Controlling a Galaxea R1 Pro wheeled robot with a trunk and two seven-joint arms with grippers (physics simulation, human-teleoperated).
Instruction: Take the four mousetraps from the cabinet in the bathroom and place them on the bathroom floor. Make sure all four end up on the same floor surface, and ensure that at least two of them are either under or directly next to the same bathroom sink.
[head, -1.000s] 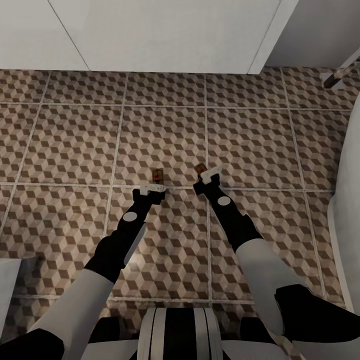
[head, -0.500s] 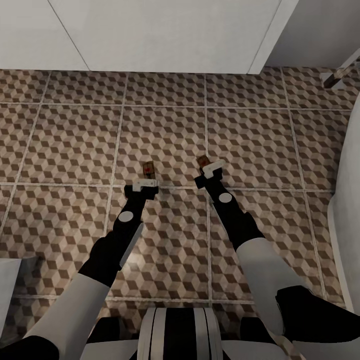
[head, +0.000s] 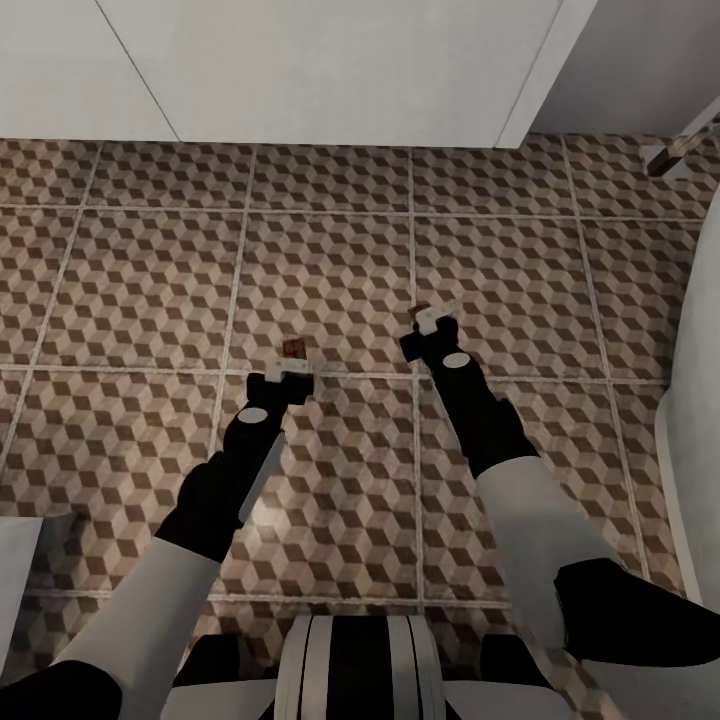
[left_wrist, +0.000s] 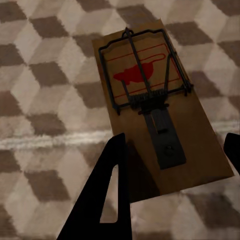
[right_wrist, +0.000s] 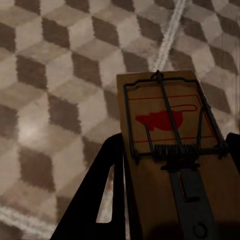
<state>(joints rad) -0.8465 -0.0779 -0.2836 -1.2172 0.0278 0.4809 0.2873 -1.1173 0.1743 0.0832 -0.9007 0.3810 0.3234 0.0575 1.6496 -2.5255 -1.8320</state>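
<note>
Two mousetraps are in view, each a tan wooden board with a dark wire bar and a red mouse print. My left gripper (head: 290, 372) is shut on one mousetrap (head: 294, 347) just above the bathroom floor (head: 150, 290). In the left wrist view that mousetrap (left_wrist: 150, 100) lies between the black fingers (left_wrist: 112, 195). My right gripper (head: 437, 318) is shut on the other mousetrap (head: 422, 311), farther forward. In the right wrist view the mousetrap (right_wrist: 165, 120) sits between the fingers (right_wrist: 112, 185) over the cube-pattern tiles. The cabinet is in view.
White panels (head: 300, 70) run along the far edge of the floor; I cannot tell whether they belong to the sink. A white curved body (head: 700, 400) borders the right side. A white unit corner (head: 20, 560) is at the lower left.
The left gripper has shifted left with its mousetrap. The right gripper has moved forward and slightly right with its mousetrap. The camera has not moved.
</note>
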